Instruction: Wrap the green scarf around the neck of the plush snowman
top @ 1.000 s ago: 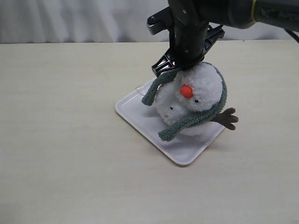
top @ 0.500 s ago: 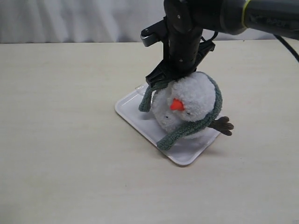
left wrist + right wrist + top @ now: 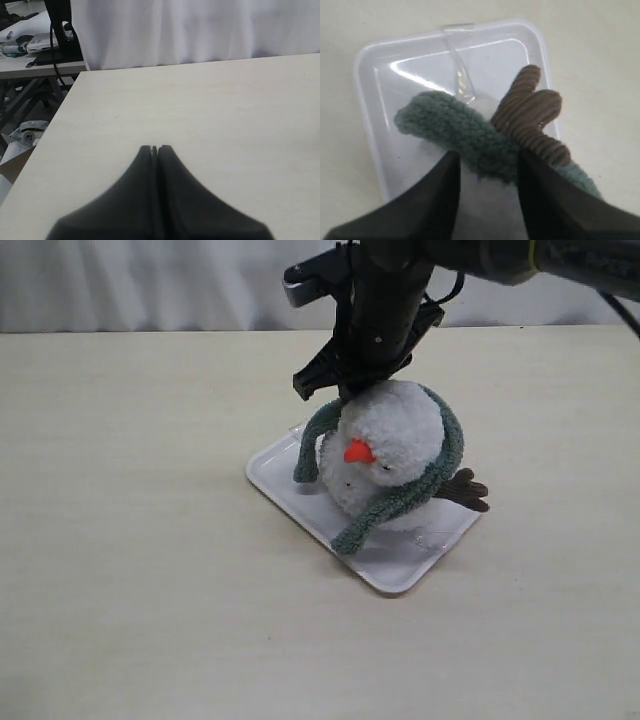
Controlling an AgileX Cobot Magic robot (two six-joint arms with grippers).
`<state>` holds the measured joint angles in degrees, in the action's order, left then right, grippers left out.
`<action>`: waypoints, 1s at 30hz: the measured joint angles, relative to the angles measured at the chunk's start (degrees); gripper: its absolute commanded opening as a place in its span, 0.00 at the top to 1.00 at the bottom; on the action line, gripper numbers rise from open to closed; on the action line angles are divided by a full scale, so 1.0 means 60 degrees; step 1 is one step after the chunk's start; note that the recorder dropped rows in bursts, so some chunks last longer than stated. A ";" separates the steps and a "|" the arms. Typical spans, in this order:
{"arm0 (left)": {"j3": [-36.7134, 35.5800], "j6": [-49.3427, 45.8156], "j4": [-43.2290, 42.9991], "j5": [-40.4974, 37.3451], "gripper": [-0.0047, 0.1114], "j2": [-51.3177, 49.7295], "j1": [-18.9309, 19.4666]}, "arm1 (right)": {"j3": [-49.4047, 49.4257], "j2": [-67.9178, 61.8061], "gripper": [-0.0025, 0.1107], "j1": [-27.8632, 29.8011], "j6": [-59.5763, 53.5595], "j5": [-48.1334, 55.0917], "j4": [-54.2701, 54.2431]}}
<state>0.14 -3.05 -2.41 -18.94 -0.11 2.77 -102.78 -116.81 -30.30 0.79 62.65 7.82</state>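
Observation:
The plush snowman sits tilted on a white tray, its orange nose pointing left. The green scarf loops over its head side and across the front, and one end hangs at the left. My right gripper is at the back of the snowman's head. In the right wrist view its fingers stand apart, open, with white plush and the scarf between them, next to a brown twig arm. The neck crease is hidden by the scarf. My left gripper is shut above bare table.
The clear-white tray lies diagonally on a pale wooden table. A white curtain hangs behind the table. Beyond the table's edge in the left wrist view are a desk and clutter.
My right arm has shifted left and slightly up. The snowman moved left with it and its nose now points further left. The scarf stays draped around it.

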 measured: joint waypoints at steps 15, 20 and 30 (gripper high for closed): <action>0.0000 0.0000 0.0000 0.0000 0.96 0.0000 0.0000 | -0.0061 0.0444 0.56 -0.2535 -0.4425 0.0307 0.2472; 0.0000 0.0000 0.0000 0.0000 0.96 0.0000 0.0000 | -0.0061 -0.1191 0.56 -0.3208 -0.4662 0.0479 0.5263; 0.0000 0.0000 0.0000 0.0000 0.96 0.0000 0.0000 | -0.0061 -0.2440 0.56 -0.3113 -0.4462 0.0797 0.7453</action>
<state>0.14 -3.05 -2.41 -18.94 -0.11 2.77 -103.14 -131.45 -48.97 -25.98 67.43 52.53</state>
